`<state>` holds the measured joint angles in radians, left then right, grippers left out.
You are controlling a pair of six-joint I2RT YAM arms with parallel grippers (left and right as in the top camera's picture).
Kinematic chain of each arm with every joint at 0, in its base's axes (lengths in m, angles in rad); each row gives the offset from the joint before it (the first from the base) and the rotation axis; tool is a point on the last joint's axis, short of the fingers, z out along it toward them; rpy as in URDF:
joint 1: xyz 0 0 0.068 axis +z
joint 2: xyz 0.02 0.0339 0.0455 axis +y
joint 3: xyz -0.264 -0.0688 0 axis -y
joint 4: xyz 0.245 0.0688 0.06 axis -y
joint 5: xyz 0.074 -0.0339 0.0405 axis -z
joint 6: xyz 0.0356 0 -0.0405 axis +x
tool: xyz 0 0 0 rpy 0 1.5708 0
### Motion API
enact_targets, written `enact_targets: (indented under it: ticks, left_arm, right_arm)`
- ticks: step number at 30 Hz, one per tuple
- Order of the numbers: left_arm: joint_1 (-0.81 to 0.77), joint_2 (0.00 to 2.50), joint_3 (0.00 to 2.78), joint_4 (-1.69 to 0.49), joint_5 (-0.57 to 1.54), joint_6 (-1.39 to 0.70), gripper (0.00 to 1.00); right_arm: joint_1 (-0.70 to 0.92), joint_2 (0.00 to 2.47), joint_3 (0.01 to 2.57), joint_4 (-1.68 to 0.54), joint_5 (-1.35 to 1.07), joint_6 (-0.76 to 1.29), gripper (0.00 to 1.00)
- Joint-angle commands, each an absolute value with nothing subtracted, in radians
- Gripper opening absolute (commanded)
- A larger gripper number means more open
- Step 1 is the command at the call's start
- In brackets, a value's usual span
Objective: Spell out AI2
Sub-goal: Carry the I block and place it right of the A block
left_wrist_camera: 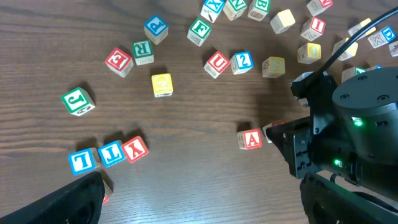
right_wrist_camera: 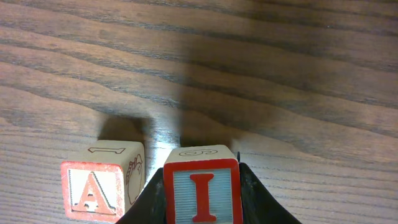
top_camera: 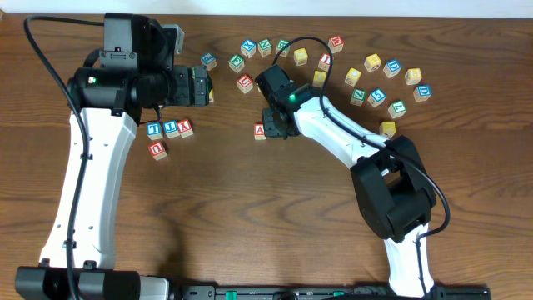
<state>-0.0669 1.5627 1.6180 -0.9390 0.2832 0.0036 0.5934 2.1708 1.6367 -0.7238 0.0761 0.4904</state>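
Reaching over the table (top_camera: 216, 208), roughly midway between its side edges, the right gripper (top_camera: 275, 127) clamps the I block (right_wrist_camera: 201, 193) just beside the A block (right_wrist_camera: 93, 193). A finger brushing A on release could knock the pair askew.

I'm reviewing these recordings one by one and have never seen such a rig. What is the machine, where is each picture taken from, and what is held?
These are two robot arms at a wooden table, each ending in a two-finger pincer. One picture looks down from above; the other two come from a camera on each wrist. Lettered wooden blocks lie scattered on the table. The right pincer grips the I block, close beside the A block. The left pincer looks open and holds nothing. The 2 block lies among the loose ones.
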Motion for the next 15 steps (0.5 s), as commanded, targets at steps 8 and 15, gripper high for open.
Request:
enact_targets:
  ticks: [8, 15]
  left_arm:
    - [-0.063, 1.575, 1.640, -0.942, 0.284, 0.003, 0.99]
    - [-0.063, 1.575, 1.640, -0.942, 0.284, 0.003, 0.99]
  right_arm:
    - [0.599, 2.191, 1.628, -0.729, 0.095, 0.500, 0.26]
    - [0.601, 2.191, 1.628, -0.731, 0.094, 0.500, 0.32]
